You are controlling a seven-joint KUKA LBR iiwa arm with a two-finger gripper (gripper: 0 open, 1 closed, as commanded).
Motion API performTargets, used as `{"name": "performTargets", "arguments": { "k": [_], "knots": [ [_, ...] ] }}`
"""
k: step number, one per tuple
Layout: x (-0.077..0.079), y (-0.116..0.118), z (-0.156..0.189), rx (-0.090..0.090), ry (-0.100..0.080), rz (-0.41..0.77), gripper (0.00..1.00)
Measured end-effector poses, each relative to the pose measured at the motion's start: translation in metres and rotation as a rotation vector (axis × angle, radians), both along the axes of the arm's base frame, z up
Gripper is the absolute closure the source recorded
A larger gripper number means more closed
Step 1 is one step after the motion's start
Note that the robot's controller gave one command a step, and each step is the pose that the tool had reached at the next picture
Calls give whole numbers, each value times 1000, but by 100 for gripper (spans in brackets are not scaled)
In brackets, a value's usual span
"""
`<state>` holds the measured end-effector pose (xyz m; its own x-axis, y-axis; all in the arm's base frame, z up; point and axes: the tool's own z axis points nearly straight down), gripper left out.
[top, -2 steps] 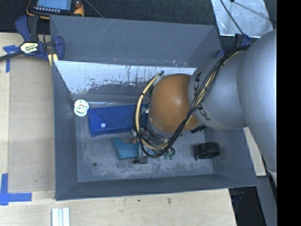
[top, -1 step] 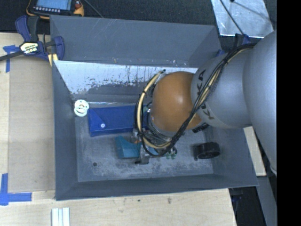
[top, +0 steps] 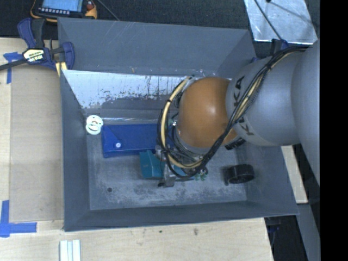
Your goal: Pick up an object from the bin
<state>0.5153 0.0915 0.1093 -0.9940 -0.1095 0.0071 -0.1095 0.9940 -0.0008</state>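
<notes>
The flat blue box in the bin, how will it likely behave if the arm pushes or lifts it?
The blue box looks stiff, with straight edges, so it probably slides rather than rolls. Lying flat and broad, it seems hard to tip. Its smooth face may be slippery.

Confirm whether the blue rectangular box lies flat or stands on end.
Flat: the blue rectangular box rests broad face up in the grey metal bin.

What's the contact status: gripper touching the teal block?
Cannot tell. In the camera view the gripper sits at the right edge of the teal block, but cables hide the seam.
</notes>
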Motion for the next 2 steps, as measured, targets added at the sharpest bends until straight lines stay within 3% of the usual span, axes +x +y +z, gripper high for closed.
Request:
{"name": "performTargets", "arguments": {
  "k": [2],
  "knots": [
    [2,0,22,1,-7,-1,100]
  ]
}}
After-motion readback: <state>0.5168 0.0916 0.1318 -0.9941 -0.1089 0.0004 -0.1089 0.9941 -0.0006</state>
